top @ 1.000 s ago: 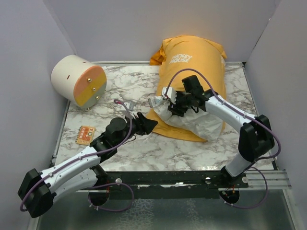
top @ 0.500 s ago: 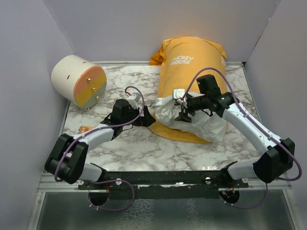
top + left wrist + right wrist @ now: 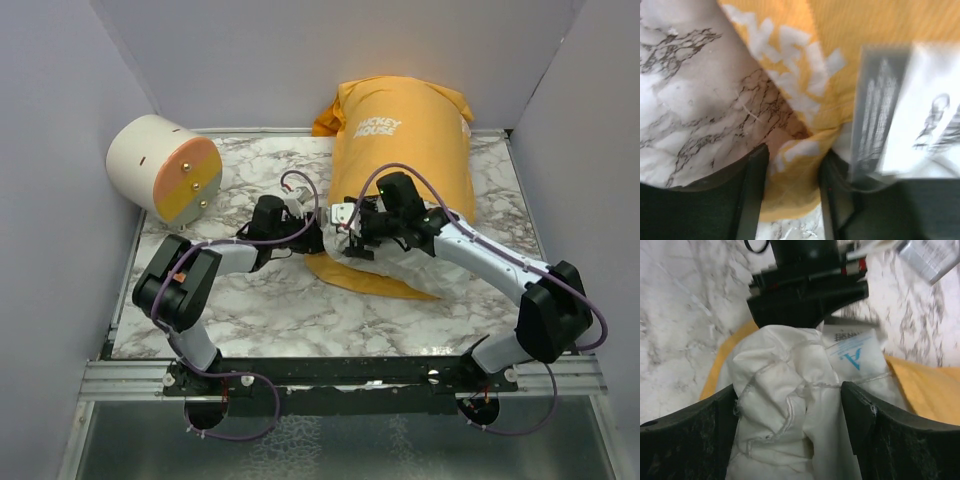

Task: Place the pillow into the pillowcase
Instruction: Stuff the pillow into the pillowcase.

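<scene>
Mostly inside pillowcase [image 3: 405, 150], pillow [image 3: 775, 440], white end out; left gripper [image 3: 792, 157] apart astride hem, right gripper [image 3: 789, 390] wide around pillow corner.

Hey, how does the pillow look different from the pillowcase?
The pillow is white and plump; the pillowcase is thin orange-yellow fabric with white lettering. The pillowcase covers the far part, while the pillow's crumpled near end sticks out of its opening. Both are soft cloth lying on the marble table.
</scene>
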`<state>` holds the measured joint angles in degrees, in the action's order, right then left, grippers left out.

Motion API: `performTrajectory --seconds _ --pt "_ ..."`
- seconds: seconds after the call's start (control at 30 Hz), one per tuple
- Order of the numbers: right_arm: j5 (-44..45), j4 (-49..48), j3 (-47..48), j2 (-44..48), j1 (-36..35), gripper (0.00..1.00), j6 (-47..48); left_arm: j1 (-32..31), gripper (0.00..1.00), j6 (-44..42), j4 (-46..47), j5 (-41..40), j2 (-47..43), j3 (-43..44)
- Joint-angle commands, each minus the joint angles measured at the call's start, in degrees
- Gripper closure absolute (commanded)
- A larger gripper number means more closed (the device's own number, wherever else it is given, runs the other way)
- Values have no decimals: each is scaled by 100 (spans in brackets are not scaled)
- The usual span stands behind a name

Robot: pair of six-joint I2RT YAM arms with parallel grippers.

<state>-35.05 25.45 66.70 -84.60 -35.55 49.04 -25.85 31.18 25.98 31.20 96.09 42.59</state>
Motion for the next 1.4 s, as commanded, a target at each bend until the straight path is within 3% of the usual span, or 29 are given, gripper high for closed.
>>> performTrajectory --seconds 0.0,0.07,0.1,0.2,0.3,0.4,0.5,0.57,0.73,0.8,0.93,1.03,1.2,1.3,1.37 --pt "2078 -1721 -872 -136 -5 32 -253 3 68 257 522 864 361 284" --pt "2703 -1919 -985 -156 6 60 -235 20 99 333 674 1013 323 177" --pt "2917 -2011 -1062 -118 31 72 -177 37 100 370 728 1019 220 75" --pt "3513 -2452 -1436 54 112 91 172 68 100 533 864 1064 -439 -305" --pt "4406 -3831 -1972 -292 469 98 1167 -1 100 931 943 1161 -1478 -679" --pt "4665 -4779 -1703 -880 1060 99 1561 -386 100 969 375 1063 -2489 -648" --pt "4541 -5095 -1296 -984 1240 99 1536 -836 100 990 -133 797 -3247 -616" --pt "4145 -4644 -1088 -950 1196 99 1370 -951 100 1212 -43 700 -3523 -825" --pt "2335 -3163 -1277 -639 867 94 825 -975 100 1602 584 616 -3406 -1426" --pt "1281 -2274 -1240 -507 806 82 657 -975 100 1771 955 632 -3228 -1555" --pt "-1220 805 -389 -381 796 47 1377 -910 100 1429 529 458 -2739 -1502" --pt "-2172 2654 267 -179 795 32 1910 -789 100 1207 184 294 -2465 -1501" --pt "-2633 4558 779 521 796 25 2650 -655 100 1222 213 226 -2368 -1682" --pt "-2172 4497 579 1321 795 21 2356 -650 100 1204 190 254 -2389 -1663" --pt "-1395 4328 343 1802 796 19 2021 -643 100 1161 112 272 -2401 -1606"
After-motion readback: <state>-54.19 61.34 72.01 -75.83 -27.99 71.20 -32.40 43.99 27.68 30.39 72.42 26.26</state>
